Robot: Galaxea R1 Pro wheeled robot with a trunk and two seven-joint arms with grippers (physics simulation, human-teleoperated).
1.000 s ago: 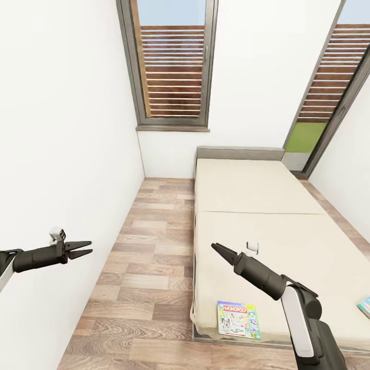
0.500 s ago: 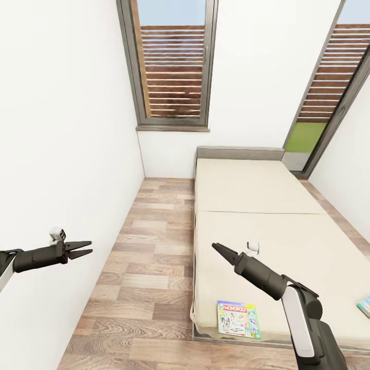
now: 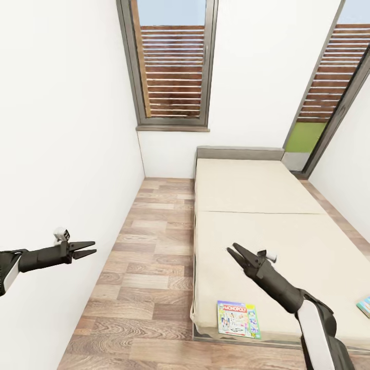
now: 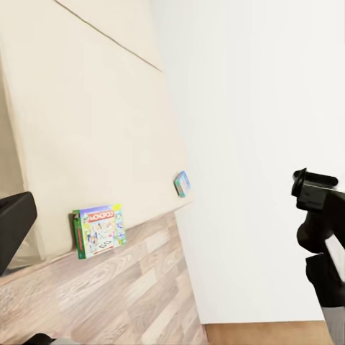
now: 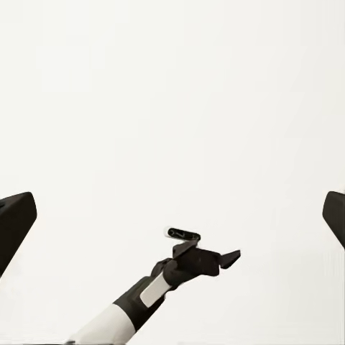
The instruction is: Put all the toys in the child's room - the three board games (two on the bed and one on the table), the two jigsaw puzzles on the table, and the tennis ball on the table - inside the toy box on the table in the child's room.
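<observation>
Nearest the robot, the MONOPOLY board game [image 3: 238, 319] lies flat at the foot corner of the bed [image 3: 267, 231], just inside the mattress edge and within reach from the wood floor [image 3: 149, 267]. A second board game [image 3: 364, 306] peeks in at the far right edge of the same mattress, well apart from the first. The right pincer [image 3: 237, 255] hangs empty above the cream mattress beyond the MONOPOLY box, its jaws spread apart, probably readied for a grasp there. The left pincer [image 3: 86, 247] is held out over the floor beside the white wall [image 3: 61, 128], carrying nothing, jaws slightly parted, likely kept clear of the work. Farther off stand the headboard and a slatted window [image 3: 172, 67].
</observation>
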